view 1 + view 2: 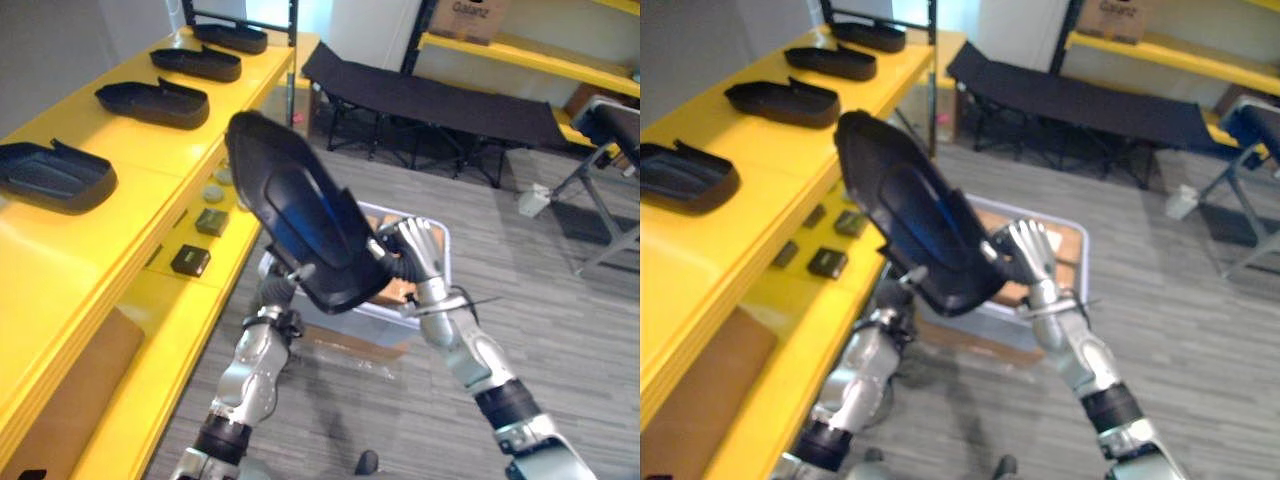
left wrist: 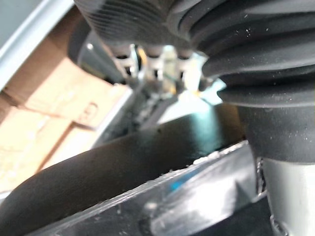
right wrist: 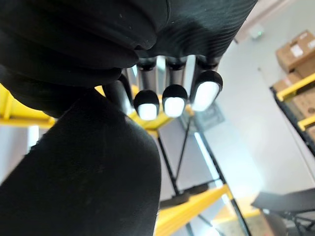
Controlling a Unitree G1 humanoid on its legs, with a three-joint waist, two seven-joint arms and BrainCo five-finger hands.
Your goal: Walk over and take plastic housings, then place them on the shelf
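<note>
I hold a large black plastic housing [image 1: 295, 215] up in the air, tilted, its hollow side facing me, to the right of the yellow shelf [image 1: 110, 215]. My right hand [image 1: 418, 252] presses against its lower right edge with straight fingers [image 3: 173, 105], but it is closed. My left hand [image 2: 266, 73] sits under the housing's lower end, mostly hidden by the housing [image 2: 123, 162]. Several more black housings [image 1: 55, 175] lie in a row on the shelf's top board.
Small dark boxes [image 1: 190, 260] lie on the shelf's lower board, with cardboard [image 1: 60, 400] beneath. A clear bin [image 1: 443, 250] stands on the grey floor behind the held housing. A black folding cot [image 1: 430, 100] and more yellow racking [image 1: 530, 55] stand farther back.
</note>
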